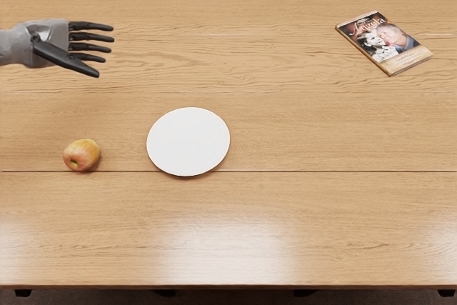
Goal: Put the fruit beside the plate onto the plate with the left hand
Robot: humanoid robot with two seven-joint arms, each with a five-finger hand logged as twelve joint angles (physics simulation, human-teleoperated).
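Observation:
A red-and-yellow apple (81,155) lies on the wooden table, a short way left of a round white plate (188,141) that has nothing on it. My left hand (80,46) comes in from the left edge and hovers over the far left part of the table, well behind the apple. Its dark fingers (91,36) are stretched out straight and spread, holding nothing. The right hand does not show.
A book (383,42) with a photo cover lies at the far right of the table. The table's front edge (228,285) runs along the bottom of the view.

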